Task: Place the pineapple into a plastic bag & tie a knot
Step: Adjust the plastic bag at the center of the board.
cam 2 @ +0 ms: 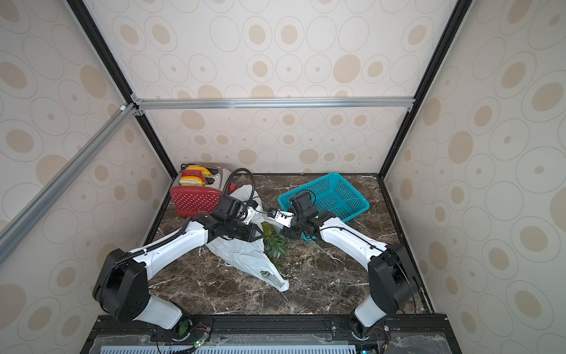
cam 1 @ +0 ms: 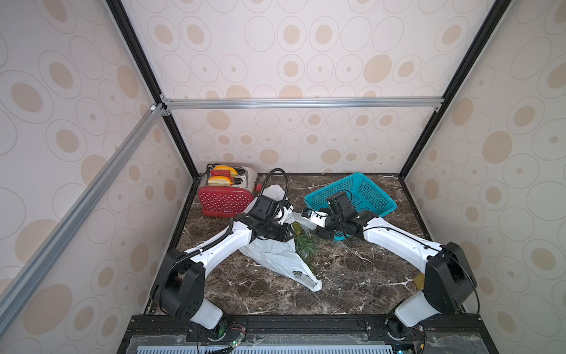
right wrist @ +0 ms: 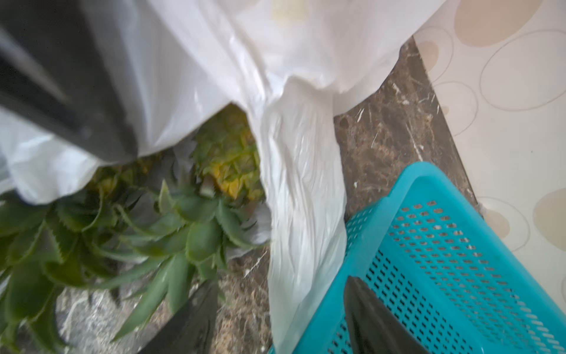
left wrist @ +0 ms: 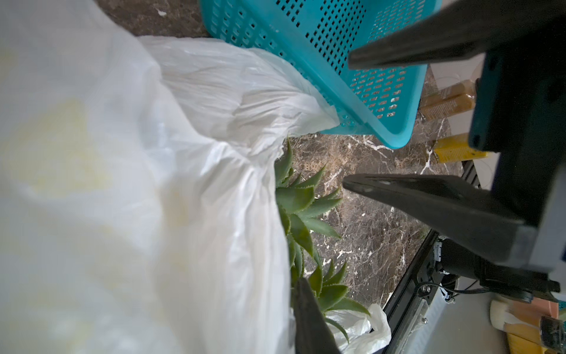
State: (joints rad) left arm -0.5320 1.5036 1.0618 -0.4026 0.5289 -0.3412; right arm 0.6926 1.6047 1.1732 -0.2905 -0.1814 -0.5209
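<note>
The plastic bag (cam 1: 269, 254) (cam 2: 242, 254) lies crumpled on the marble table, whitish and translucent. The pineapple (cam 1: 296, 228) (right wrist: 229, 159) has its yellow body under the bag's mouth, while its green crown (left wrist: 300, 202) sticks out. My left gripper (left wrist: 284, 294) is at the bag's edge. One dark finger (left wrist: 309, 318) shows beside the film, and the bag hides the other. My right gripper (right wrist: 280, 282) stands open beside the basket. A handle strip of the bag (right wrist: 300, 184) hangs between its fingers without touching either. A knot is out of view.
A teal mesh basket (cam 1: 367, 190) stands tilted at the back right, close to my right wrist. A red toaster (cam 1: 226, 196) sits at the back left. A yellow-brown object (cam 1: 418, 280) lies at the table's right edge. Walls enclose three sides.
</note>
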